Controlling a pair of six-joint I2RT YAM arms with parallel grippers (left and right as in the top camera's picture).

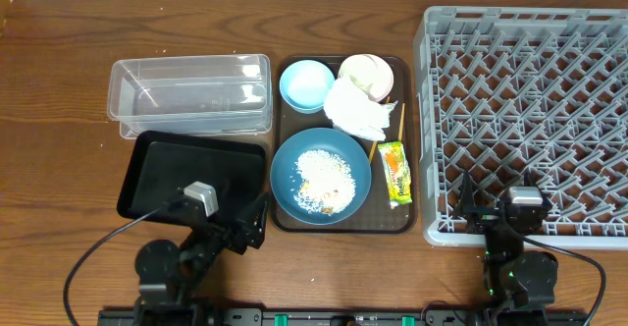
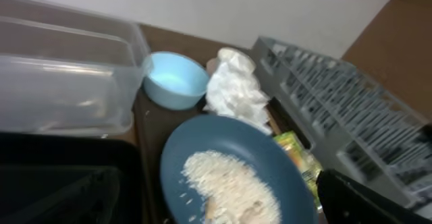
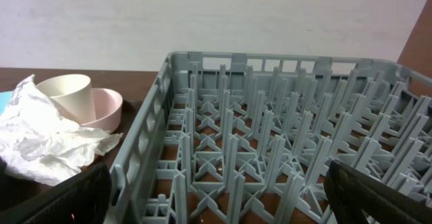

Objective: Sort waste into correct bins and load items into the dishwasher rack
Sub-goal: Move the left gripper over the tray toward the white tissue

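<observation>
The crumpled white paper napkin lies at the far right of the brown serving tray. It is heaped against the pale pink bowl and touches the far rim of the dark-blue plate. It looks light and soft, so a pinch on a raised fold at its top should lift it. It may snag the white cup, which lies tipped in the pink bowl.

Just right of the plate lies the yellow-green snack wrapper, flat and probably slippery, best taken by an edge. Loose rice grains are heaped in the plate's middle. They are too fine to pinch and, in my judgement, call for tipping the plate, which is stiff and breakable, held at its rim. Thin wooden chopsticks poke out from under the napkin. The light-blue bowl looks empty.

On the surface left of the serving tray, the clear plastic tub and, nearer, the black tray hold nothing. To the right, the grey dishwasher rack holds no dishes.

The left gripper hangs by the black tray's near right corner, spread wide and empty. The right gripper hangs over the rack's near edge, likewise wide and empty.
</observation>
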